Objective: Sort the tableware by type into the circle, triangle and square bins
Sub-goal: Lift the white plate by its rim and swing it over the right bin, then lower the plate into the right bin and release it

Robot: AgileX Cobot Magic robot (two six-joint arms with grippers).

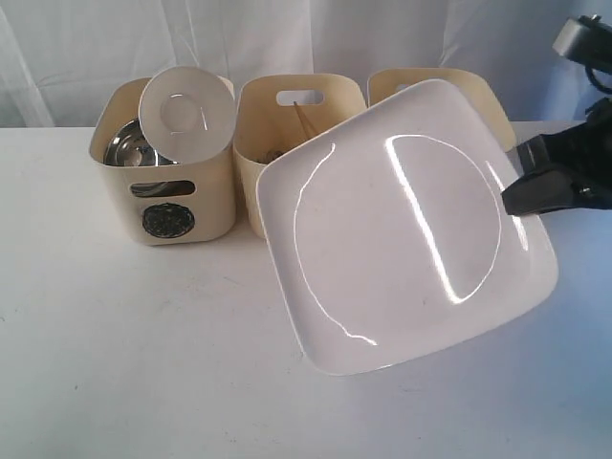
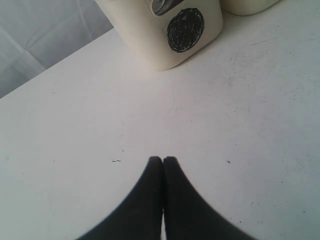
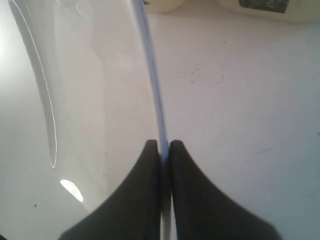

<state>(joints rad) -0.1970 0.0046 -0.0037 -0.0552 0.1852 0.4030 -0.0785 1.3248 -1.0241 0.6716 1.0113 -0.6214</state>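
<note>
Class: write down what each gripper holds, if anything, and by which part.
The right gripper pinches the plate by its rim. The left gripper is shut and holds nothing.

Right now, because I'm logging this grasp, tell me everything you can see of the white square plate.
The white square plate is glossy, apparently glazed ceramic, with rounded corners and a round shallow well. It hangs tilted, face toward the exterior camera, before the middle bin and right bin, apparently clear of the table. Only the right gripper touches it, shut on its rim.
</note>
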